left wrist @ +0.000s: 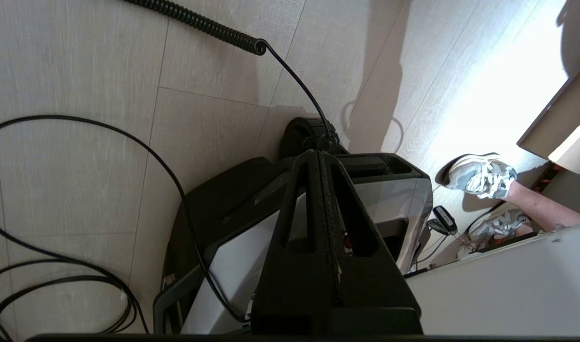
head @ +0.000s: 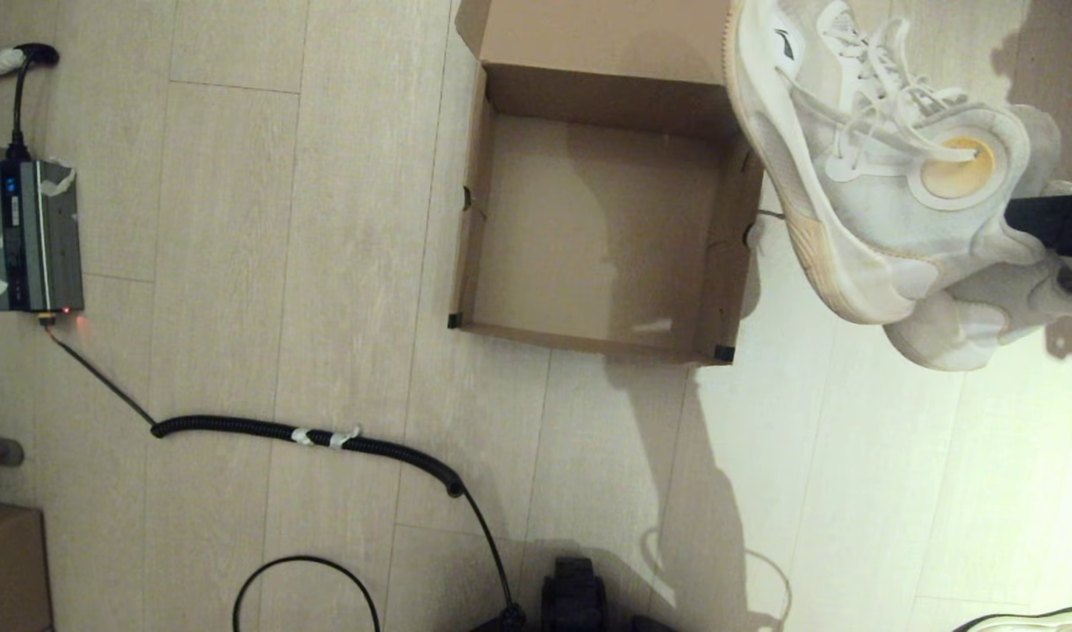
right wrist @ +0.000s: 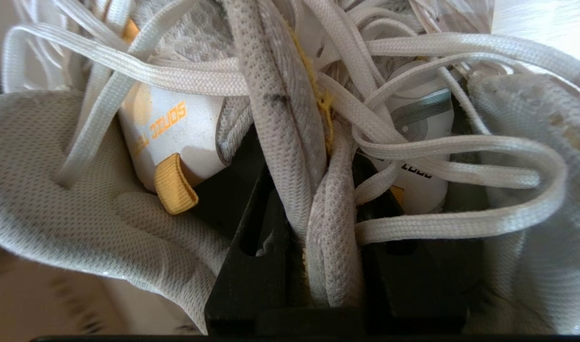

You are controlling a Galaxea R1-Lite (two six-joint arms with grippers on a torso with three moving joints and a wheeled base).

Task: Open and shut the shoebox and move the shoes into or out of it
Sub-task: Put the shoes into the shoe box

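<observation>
We see the shoebox (head: pixel 601 228) standing open on the floor (head: pixel 325 219), its inside bare from wall to wall, so a tool could drop straight in from above. The lid flap (head: pixel 597 35) lies back on the far side, out of that path. The 2 shoes (head: pixel 887 175) hang off the floor just beside the right wall, overlapping its far corner, pinched by their collars in the right tool (right wrist: pixel 313 247). Left of the box the floorboards are bare up to a grey power unit (head: pixel 33 235). Nearer us a coiled black cable (head: pixel 307 434) crosses the floor. The left tool (left wrist: pixel 324 156) sits pressed together well above the floor by the base, well apart from the box.
</observation>
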